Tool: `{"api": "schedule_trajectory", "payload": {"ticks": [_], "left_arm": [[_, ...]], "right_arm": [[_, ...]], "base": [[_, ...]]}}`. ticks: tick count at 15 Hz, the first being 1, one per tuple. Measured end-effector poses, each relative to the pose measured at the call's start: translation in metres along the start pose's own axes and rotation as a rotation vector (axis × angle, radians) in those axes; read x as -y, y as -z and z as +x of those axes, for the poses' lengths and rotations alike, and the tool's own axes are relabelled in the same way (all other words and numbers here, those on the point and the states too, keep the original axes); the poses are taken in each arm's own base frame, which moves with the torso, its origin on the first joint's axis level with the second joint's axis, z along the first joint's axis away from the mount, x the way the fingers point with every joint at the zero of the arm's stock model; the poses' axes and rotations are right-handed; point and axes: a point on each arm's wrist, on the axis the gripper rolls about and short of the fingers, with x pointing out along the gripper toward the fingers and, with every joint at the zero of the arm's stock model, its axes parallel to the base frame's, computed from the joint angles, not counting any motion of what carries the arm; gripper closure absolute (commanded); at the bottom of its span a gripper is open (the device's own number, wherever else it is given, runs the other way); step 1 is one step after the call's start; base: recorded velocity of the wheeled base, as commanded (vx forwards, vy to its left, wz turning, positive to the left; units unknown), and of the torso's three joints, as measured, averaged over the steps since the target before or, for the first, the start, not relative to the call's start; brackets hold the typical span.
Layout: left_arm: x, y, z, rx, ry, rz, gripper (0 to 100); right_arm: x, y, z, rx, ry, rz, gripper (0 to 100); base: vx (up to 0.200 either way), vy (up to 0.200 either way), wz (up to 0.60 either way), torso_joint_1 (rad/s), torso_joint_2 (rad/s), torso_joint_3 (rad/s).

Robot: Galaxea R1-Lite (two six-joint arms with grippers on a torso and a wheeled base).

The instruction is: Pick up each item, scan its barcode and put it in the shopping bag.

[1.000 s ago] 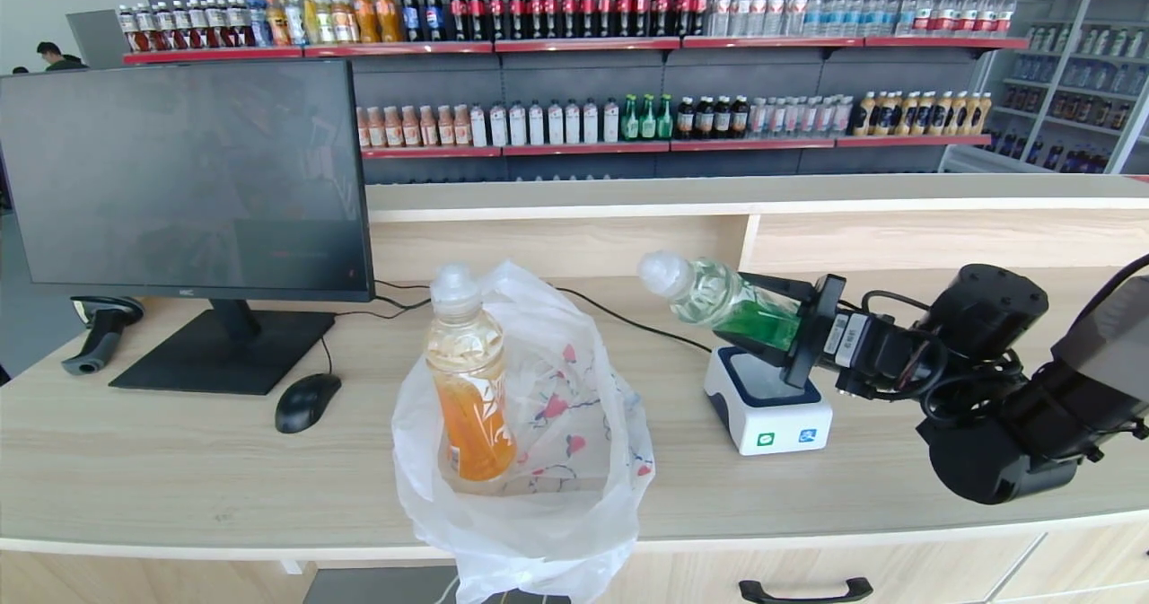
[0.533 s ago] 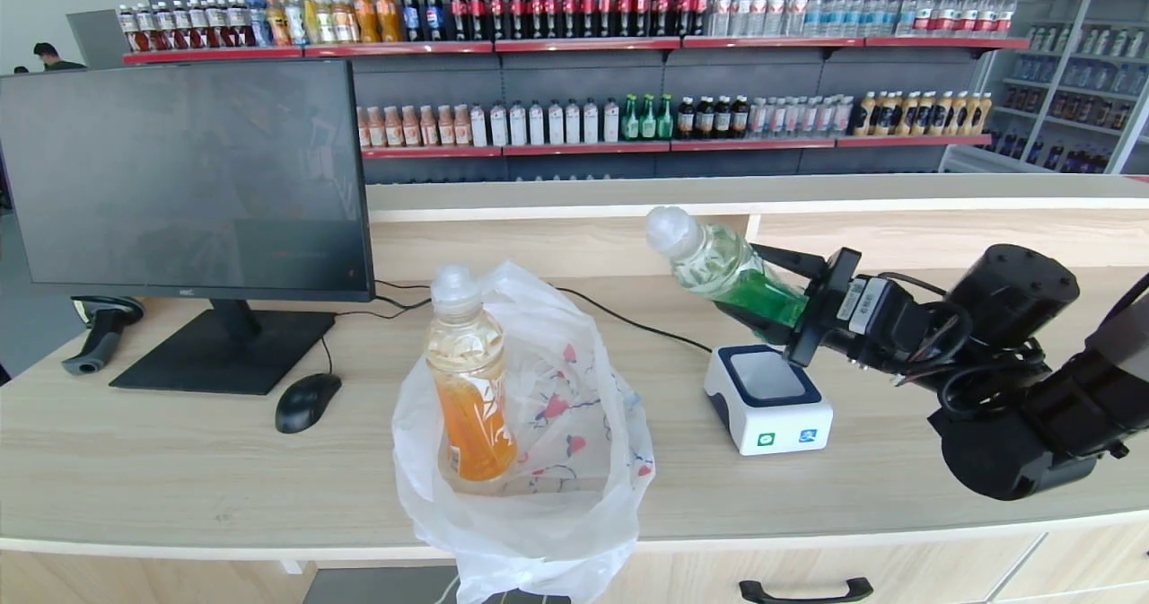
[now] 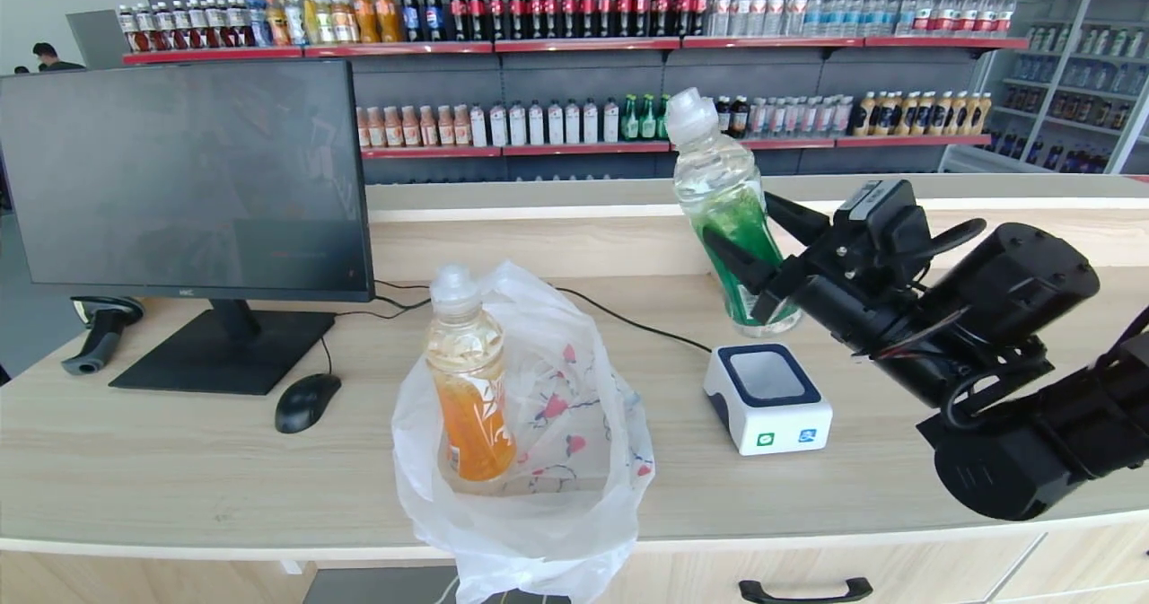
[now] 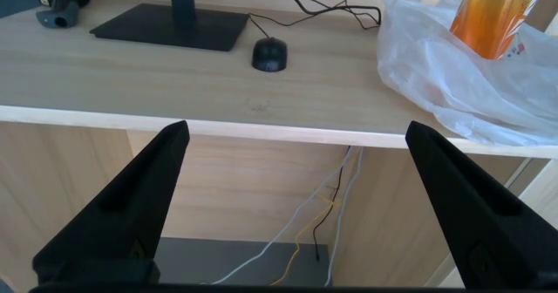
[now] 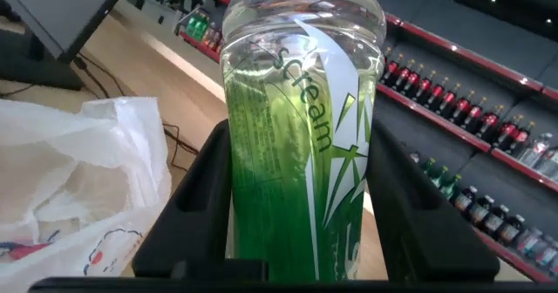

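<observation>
Head view: the right hand (image 3: 739, 218) holds the clear plastic bottle of green drink (image 3: 718, 182) almost upright, in the air behind the white box scanner (image 3: 767, 398), probably so it enters the thin white plastic bag (image 3: 556, 460) standing. The left hand (image 4: 296, 132) is wide and empty.

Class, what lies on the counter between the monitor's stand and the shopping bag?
A black mouse, with bare counter around it, in the head view.

R jaws clamped; L jaws wide apart.
</observation>
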Motion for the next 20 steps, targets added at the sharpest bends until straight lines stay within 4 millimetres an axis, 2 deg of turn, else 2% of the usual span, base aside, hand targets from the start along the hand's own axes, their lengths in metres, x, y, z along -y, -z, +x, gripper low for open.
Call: {"api": "schedule_trajectory", "payload": {"ticks": [4, 9, 15, 20], "left_arm": [[0.000, 0.000, 0.000, 0.000, 0.000, 0.000, 0], [0.000, 0.000, 0.000, 0.000, 0.000, 0.000, 0], [0.000, 0.000, 0.000, 0.000, 0.000, 0.000, 0], [0.000, 0.000, 0.000, 0.000, 0.001, 0.000, 0]], "right_arm": [[-0.024, -0.017, 0.005, -0.024, 0.146, 0.203, 100], [-0.036, -0.018, -0.001, -0.057, 0.252, 0.494, 100], [-0.033, -0.017, -0.011, -0.079, 0.264, 0.512, 100], [-0.031, -0.017, -0.011, -0.076, 0.268, 0.509, 100]], "base": [[0.000, 0.000, 0.00, 0.000, 0.00, 0.000], [0.000, 0.000, 0.00, 0.000, 0.00, 0.000], [0.000, 0.000, 0.00, 0.000, 0.00, 0.000], [-0.200, 0.000, 0.00, 0.003, 0.01, 0.002]]}}
